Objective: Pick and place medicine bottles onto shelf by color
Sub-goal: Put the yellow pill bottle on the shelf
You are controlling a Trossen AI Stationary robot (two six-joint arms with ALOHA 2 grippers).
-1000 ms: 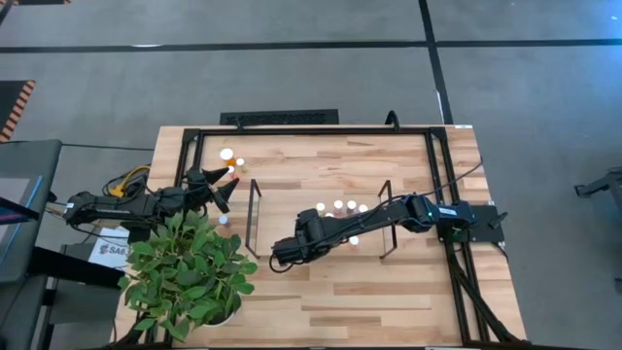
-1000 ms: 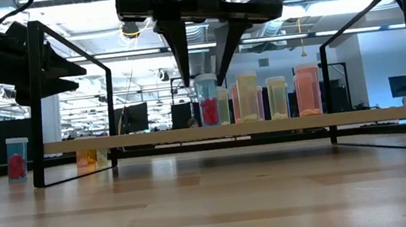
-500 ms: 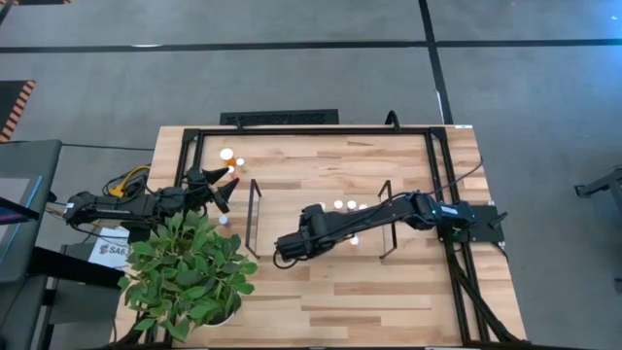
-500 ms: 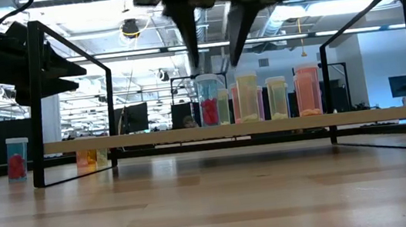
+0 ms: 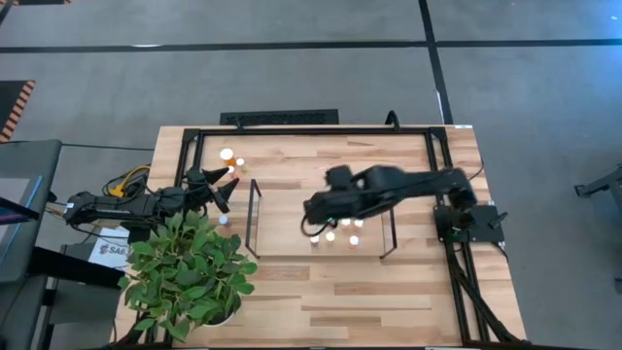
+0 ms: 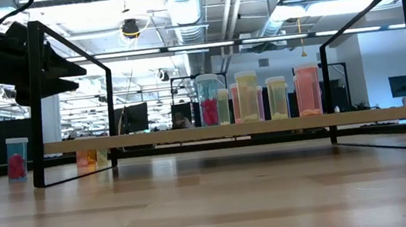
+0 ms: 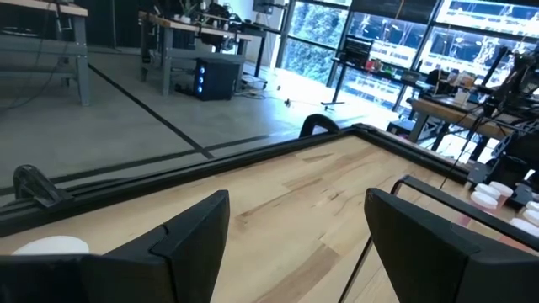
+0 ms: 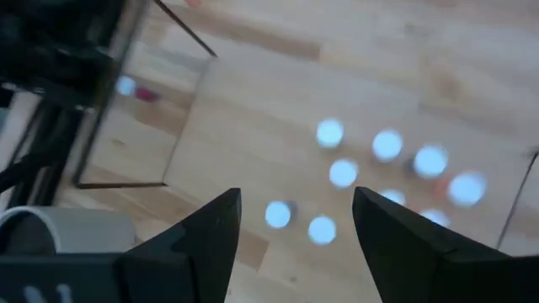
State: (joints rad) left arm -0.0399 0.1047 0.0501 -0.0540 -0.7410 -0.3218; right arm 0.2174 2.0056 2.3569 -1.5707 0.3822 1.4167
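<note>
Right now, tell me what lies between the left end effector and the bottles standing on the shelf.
In the high view, between the left end effector and the bottles on the shelf stands the shelf's black wire end; otherwise bare wood.

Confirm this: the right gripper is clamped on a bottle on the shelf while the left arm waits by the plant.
Not clamped. The right gripper hangs open and empty above the bottles on the shelf, as the right wrist view shows. The left gripper does wait by the plant.
</note>
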